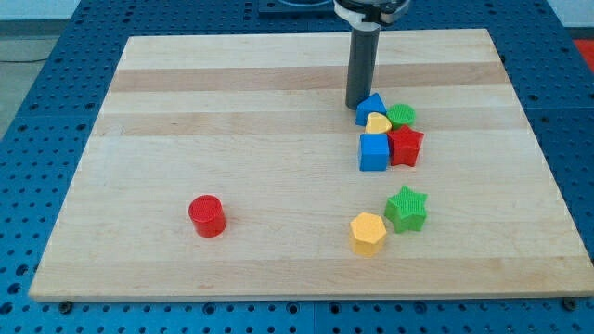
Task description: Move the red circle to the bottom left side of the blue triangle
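Note:
The red circle [207, 215] is a short red cylinder at the view's lower left of the wooden board [232, 111]. The blue triangle [369, 107] sits at the view's upper right, at the top of a tight cluster of blocks. My tip [357, 104] is the lower end of the dark rod; it stands just left of the blue triangle, touching or nearly touching it, and far up and right of the red circle.
Packed around the blue triangle are a yellow heart [378, 122], a green circle [402, 115], a red star [406, 146] and a blue cube [373, 152]. Lower down lie a green star [406, 208] and a yellow hexagon [368, 233].

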You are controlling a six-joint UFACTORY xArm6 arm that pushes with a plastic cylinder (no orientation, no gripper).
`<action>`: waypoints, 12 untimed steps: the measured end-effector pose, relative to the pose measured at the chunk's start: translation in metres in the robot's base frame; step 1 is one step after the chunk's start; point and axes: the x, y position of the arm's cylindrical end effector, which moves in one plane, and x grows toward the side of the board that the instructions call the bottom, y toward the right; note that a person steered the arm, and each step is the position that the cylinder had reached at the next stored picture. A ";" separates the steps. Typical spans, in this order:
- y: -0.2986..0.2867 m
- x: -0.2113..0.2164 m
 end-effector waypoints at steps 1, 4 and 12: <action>-0.048 -0.008; -0.097 0.110; -0.195 0.141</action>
